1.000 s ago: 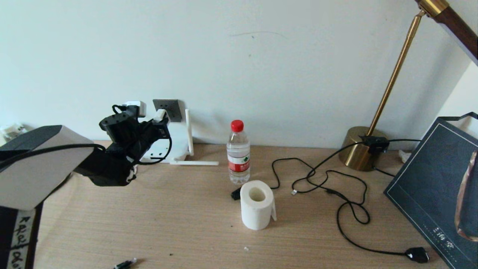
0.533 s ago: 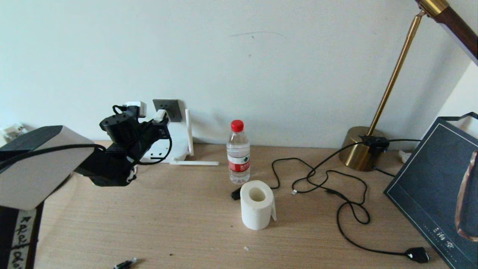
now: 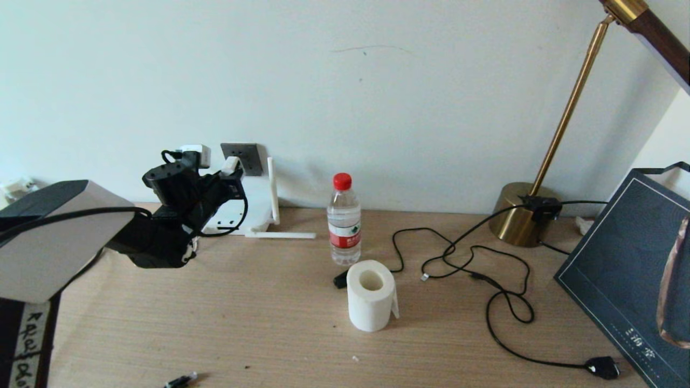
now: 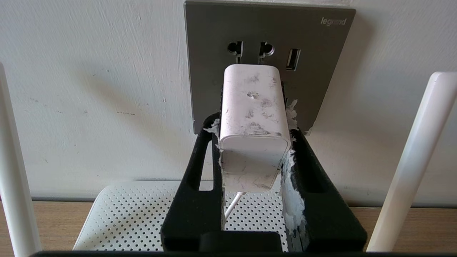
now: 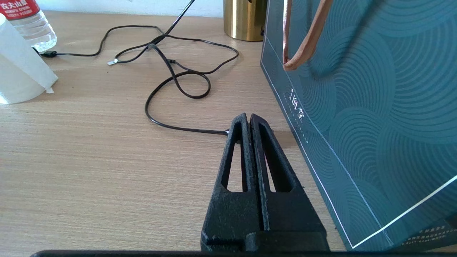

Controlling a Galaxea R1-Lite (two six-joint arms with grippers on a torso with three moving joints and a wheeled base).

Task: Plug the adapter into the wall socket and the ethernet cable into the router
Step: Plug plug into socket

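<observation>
At the far left of the pale wooden counter [image 3: 259, 323], the left gripper [image 4: 254, 117] reaches toward the wall with its black jaws pinching the small white cube-shaped adapter [image 4: 254, 125] by its two flanks. The adapter sits squarely between the jaws, its rear face and thin white cord toward the wrist and its front end out beyond the fingertips, so the plug side can meet the wall without the jaws in the way. That front end is right at the dark grey square wall socket [image 4: 314, 71], below the upper pair of pin holes; whether the pins are fully seated is hidden behind the adapter's body. My reading is that the plugging-in step is at or near its end, with the grip kept on for the push.

Directly beneath, the flat white perforated router [image 4: 125, 210] lies against the wall, its slim white stick antennas [image 4: 414, 157] rising on either side of the gripper, so the arm works in the gap between them.

Further right stand a clear water bottle with a red cap [image 3: 344, 218] and a white paper roll [image 3: 370, 295]. Past them the long thin black cable [image 3: 504, 302] lies in loose loops, untouched. At the far right the right gripper [image 5: 250, 123] is parked low over the counter beside a dark teal paper bag [image 5: 357, 107], jaws pressed together on nothing.
</observation>
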